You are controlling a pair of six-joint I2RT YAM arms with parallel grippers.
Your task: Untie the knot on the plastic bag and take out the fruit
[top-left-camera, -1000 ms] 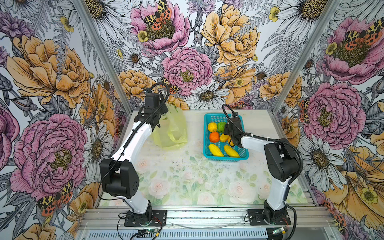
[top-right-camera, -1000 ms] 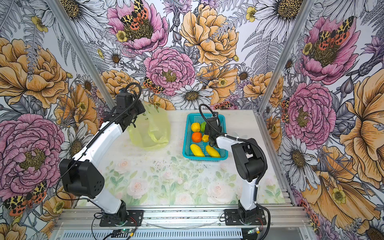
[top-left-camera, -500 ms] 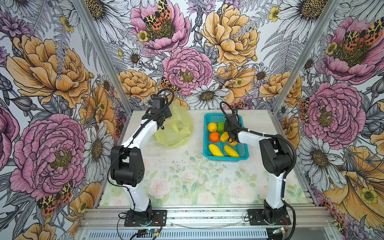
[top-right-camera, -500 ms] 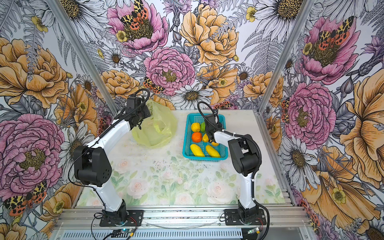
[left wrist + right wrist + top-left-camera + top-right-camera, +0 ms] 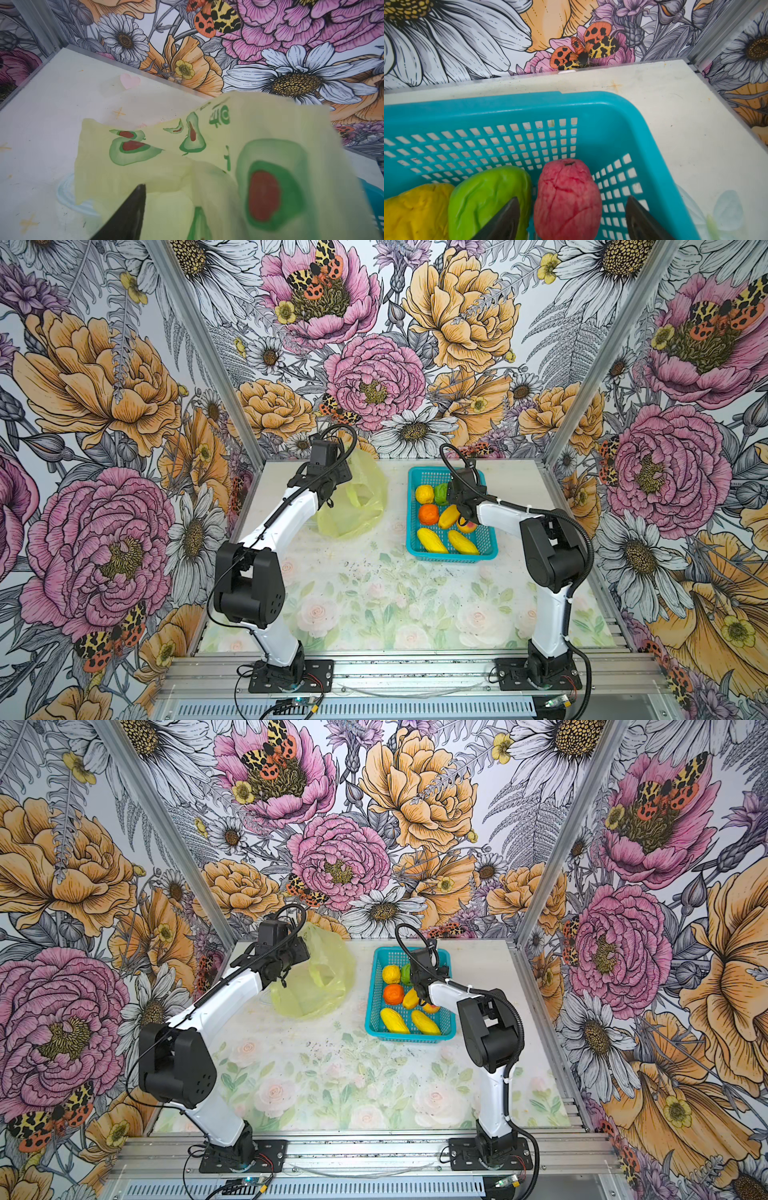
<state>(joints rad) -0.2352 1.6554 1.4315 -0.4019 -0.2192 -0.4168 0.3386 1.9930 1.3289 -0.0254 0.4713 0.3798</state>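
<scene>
both hands have opened: right hand [image 5: 573, 198] freed the pink-red fruit [image 5: 566, 209] in the turquoise basket [image 5: 508, 104], left hand [image 5: 191, 187] loosed the plastic bag [image 5: 270, 135].

Lighting: bright, even and diffuse, falling from above; no glare.
Shadows: faint and soft-edged on the table [image 5: 374, 593], darkest beside the turquoise basket [image 5: 428, 475].
Top views: sharp throughout; wide-angle distortion makes the aluminium posts [image 5: 205, 344] lean outward.
Left wrist view: plastic bag [image 5: 270, 166] close to the lens and blurred; floral wall [image 5: 291, 62] sharp.
Right wrist view: pink-red fruit [image 5: 566, 197] crisp; bottom edge soft.
</scene>
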